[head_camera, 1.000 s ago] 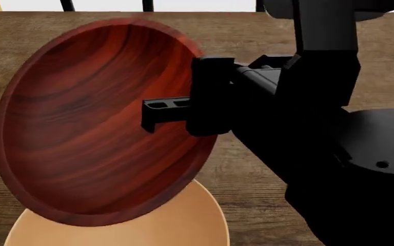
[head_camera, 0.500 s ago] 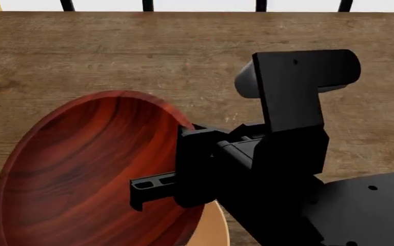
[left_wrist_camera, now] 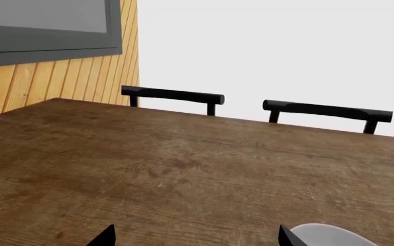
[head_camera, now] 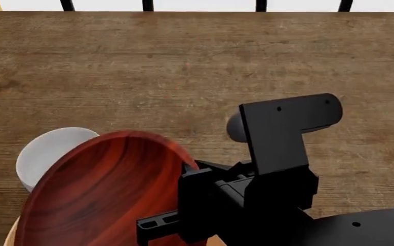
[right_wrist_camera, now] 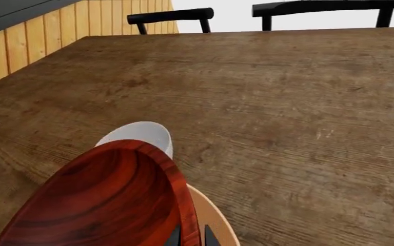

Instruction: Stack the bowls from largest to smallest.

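The red bowl (head_camera: 108, 189) is lower in the head view than a second ago, dropping toward the tan bowl (right_wrist_camera: 214, 220), and the white bowl (head_camera: 50, 154) is now uncovered behind it. The right tool (head_camera: 183, 218) is clamped on the red bowl's rim, holding it tilted just over the tan one. The left tool (left_wrist_camera: 193, 238) hangs apart over the table (head_camera: 204, 66), holding nothing. I'd say the first stack is nearly set; the white bowl remains.

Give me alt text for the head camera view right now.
The right gripper holds the dark-red wood-grain bowl tilted by its rim, low over the tan-orange bowl, of which only slivers show. The small white bowl sits just behind on the wooden table.
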`<state>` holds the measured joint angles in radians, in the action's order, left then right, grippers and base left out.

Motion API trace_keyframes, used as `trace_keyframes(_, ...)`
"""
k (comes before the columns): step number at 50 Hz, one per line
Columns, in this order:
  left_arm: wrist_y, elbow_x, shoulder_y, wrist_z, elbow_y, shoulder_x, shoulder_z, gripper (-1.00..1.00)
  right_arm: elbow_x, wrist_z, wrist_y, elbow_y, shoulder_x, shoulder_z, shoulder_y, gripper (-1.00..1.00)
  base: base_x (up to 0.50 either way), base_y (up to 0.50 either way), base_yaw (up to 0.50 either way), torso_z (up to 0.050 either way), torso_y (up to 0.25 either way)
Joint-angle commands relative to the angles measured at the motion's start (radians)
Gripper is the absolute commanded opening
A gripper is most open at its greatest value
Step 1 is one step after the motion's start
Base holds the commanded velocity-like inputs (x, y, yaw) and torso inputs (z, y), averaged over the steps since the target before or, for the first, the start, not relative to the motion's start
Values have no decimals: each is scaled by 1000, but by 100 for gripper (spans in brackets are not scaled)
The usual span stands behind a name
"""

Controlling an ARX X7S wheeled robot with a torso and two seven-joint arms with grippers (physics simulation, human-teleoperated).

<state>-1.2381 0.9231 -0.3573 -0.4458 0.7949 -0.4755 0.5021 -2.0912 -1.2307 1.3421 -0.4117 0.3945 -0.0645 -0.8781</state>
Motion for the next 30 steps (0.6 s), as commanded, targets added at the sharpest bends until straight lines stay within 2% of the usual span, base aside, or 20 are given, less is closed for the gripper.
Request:
trace_keyframes(1, 11, -4, 2, 17, 11, 16, 30, 100, 69, 65, 8, -5, -21, 37, 39, -100, 0, 0, 0, 0, 0)
trace_keyframes(12, 23, -3, 5, 16, 7, 8, 34, 100, 121, 111, 21, -22, -34, 36, 105, -100, 0, 0, 0, 0, 0)
trace_keyframes(28, 27, 7, 5, 6, 8, 4, 31, 100, 168, 154, 25, -26, -14, 38, 118, -100, 0, 0, 0, 0, 0)
trace_keyframes(29, 28, 7, 5, 6, 8, 3, 30, 100, 161, 149, 21, -28, -11, 35, 115, 100, 0, 0, 0, 0, 0)
trace_keyframes(30, 28, 8, 5, 6, 8, 3, 30, 100, 156, 145, 19, -32, -8, 33, 113, 100, 0, 0, 0, 0, 0)
